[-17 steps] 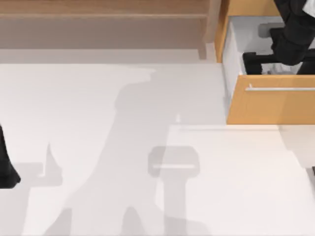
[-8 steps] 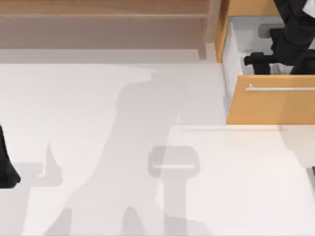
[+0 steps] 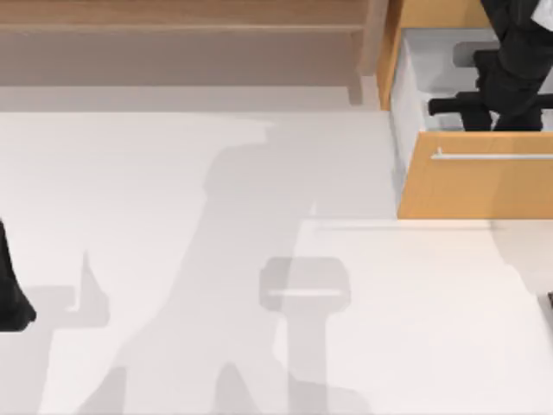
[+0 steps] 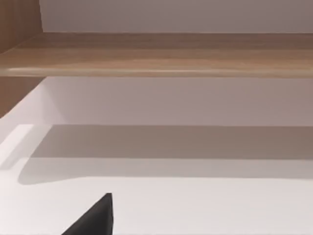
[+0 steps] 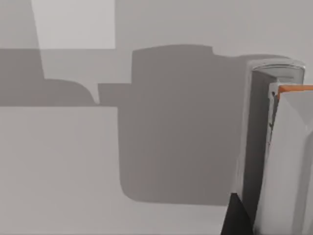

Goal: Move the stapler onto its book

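Across the top view the white table takes up most of the scene, with grey shadows on it. Along its far edge runs a wooden shelf, which the left wrist view shows just above the white surface. At the table's far right corner a wooden drawer stands pulled open, its pale inside showing behind the front panel. The right arm reaches down into this drawer, and the black right gripper hangs low inside it, just behind the front panel. Whether it is spread, closed or gripping anything cannot be told. The silver bar handle lies across the front panel, parallel to the table's near edge.

The stapler cannot be told apart from the gripper's black shapes in the drawer, so its long axis, its heading and its place relative to the gripper cannot be told. The right wrist view shows a shadowed grey surface and a pale upright part with an orange edge. The left arm sits parked at the table's left edge.
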